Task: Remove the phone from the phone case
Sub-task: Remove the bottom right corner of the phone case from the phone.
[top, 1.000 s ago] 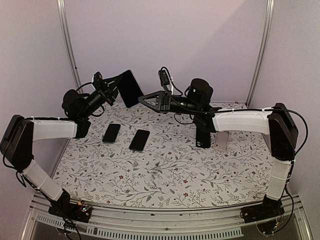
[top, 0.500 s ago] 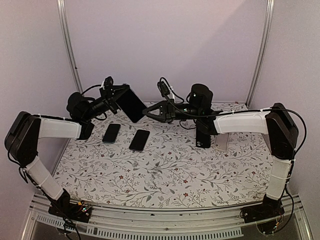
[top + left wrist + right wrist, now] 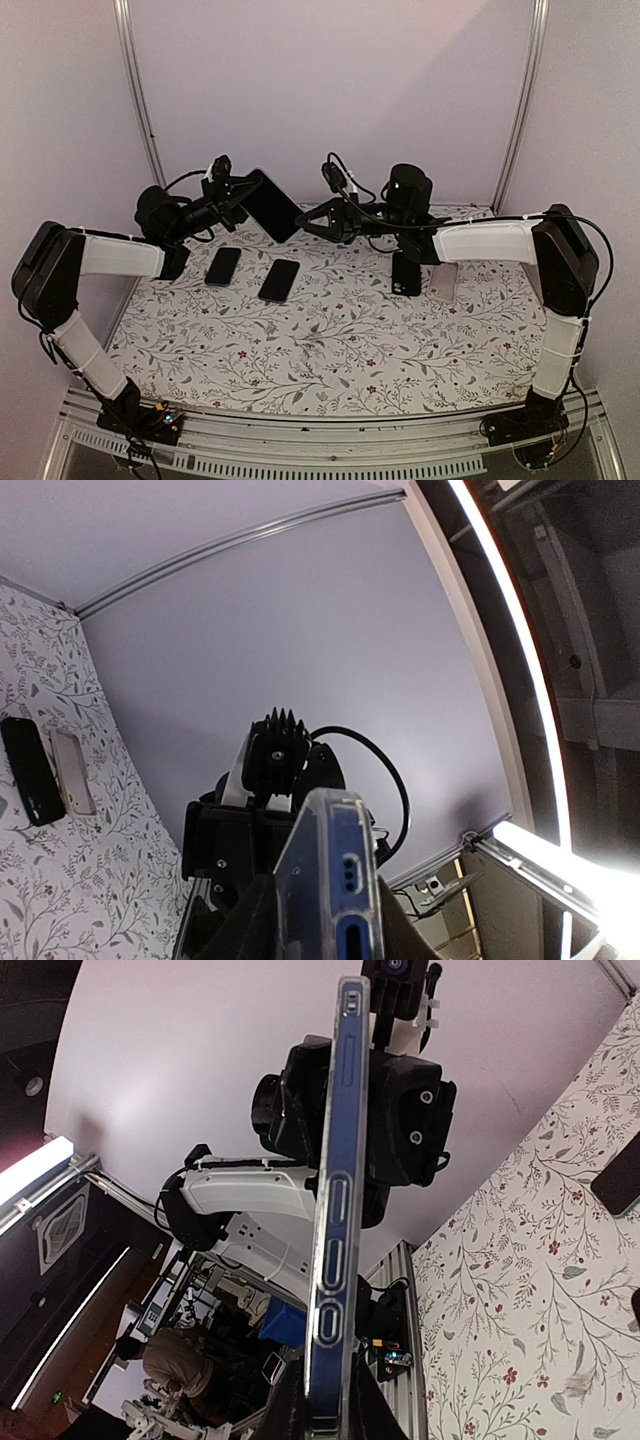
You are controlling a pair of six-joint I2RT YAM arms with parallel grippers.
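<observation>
A blue phone in a clear case (image 3: 272, 205) hangs in the air above the table's far side, held between both arms. My left gripper (image 3: 244, 192) is closing on its left end and my right gripper (image 3: 309, 220) is shut on its right end. In the left wrist view the cased phone (image 3: 338, 875) stands edge-on, with the left gripper (image 3: 322, 925) dark on both sides of it and the right gripper behind it. In the right wrist view the phone's side edge (image 3: 335, 1210) rises from my right gripper (image 3: 325, 1412), with buttons showing through the case.
Two dark phones (image 3: 223, 266) (image 3: 279, 280) lie on the flowered table at the left of centre. A black case (image 3: 405, 273) and a pale one (image 3: 443, 282) lie at the right; they also show in the left wrist view (image 3: 30, 770) (image 3: 72, 772). Walls stand close behind.
My left gripper has carried the cased phone right and lower. My right gripper has moved right and lower with the phone and now grips its right end.
</observation>
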